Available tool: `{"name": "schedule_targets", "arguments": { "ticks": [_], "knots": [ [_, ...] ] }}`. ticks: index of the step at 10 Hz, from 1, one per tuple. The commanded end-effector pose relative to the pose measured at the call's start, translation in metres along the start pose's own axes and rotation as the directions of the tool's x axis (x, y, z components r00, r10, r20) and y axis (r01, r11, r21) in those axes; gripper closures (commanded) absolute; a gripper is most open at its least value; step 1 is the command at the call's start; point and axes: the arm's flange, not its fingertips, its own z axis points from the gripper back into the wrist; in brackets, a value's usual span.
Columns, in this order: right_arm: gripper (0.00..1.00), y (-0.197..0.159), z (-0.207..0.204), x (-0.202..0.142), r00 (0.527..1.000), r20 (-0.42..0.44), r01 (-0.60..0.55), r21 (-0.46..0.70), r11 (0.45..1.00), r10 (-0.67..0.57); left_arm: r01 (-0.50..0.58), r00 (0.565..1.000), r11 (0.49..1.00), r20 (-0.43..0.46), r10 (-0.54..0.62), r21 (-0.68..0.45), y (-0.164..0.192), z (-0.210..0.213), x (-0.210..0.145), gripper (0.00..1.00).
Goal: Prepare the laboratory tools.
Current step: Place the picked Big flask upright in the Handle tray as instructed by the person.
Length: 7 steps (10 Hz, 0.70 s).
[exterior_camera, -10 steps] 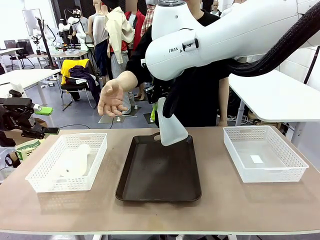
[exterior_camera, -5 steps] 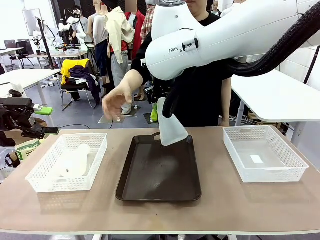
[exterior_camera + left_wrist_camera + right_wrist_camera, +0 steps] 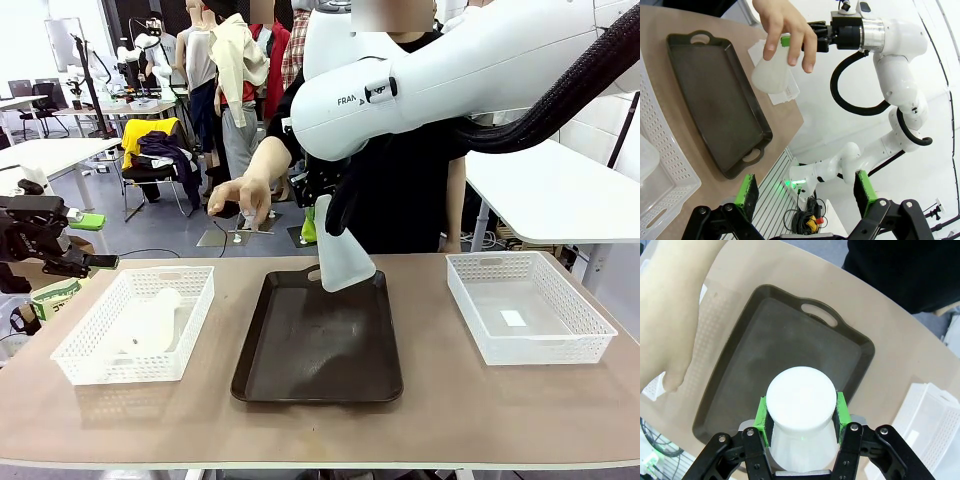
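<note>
Change since a second ago: person's hand [image 3: 240, 197] has turned from a raised open palm to fingers pointing down; the flask and both arms keep their places.
Held flask [image 3: 345, 260]: translucent white, neck up, cone base down, tilted; it hangs over the far end of the dark tray [image 3: 300, 385], by the far handle. Whether it touches the tray cannot be told.
Right gripper [image 3: 801, 414]: green pads pressed against the neck from both sides, pinching the flask.
Second flask [image 3: 150, 322]: lies on its side in the left basket [image 3: 85, 352].
Left gripper [image 3: 806, 195]: fingers spread wide with nothing between them, at the table's [image 3: 450, 410] left end.
Right basket [image 3: 590, 322]: stands right of the tray, apart from it.
Obstruction: in the front view the held flask covers part of the right gripper. In the left wrist view the hand overlaps the flask's neck; in the right wrist view it is apart from the flask.
</note>
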Motion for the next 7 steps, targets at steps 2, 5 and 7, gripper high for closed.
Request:
{"name": "schedule_targets", "arguments": {
  "ticks": [2, 5, 7],
  "knots": [
    [1.0, -0.0006, -0.0006, -0.0016, 1.0, -0.003, -0.001, 0.001, 1.0, 0.001, 0.001, 1.0, 1.0, 0.001, -0.001, -0.011, -0.0018, 0.0015, 0.0, 0.0],
    [1.0, -0.0006, -0.0006, -0.0016, 1.0, -0.003, -0.001, 0.001, 1.0, 0.001, 0.001, 1.0, 1.0, 0.001, -0.001, -0.011, -0.0018, 0.0015, 0.0, 0.0],
    [1.0, -0.0006, -0.0006, -0.0016, 1.0, -0.003, -0.001, 0.001, 1.0, 0.001, 0.001, 1.0, 1.0, 0.001, -0.001, -0.011, -0.0018, 0.0015, 0.0, 0.0]
  ]
}}
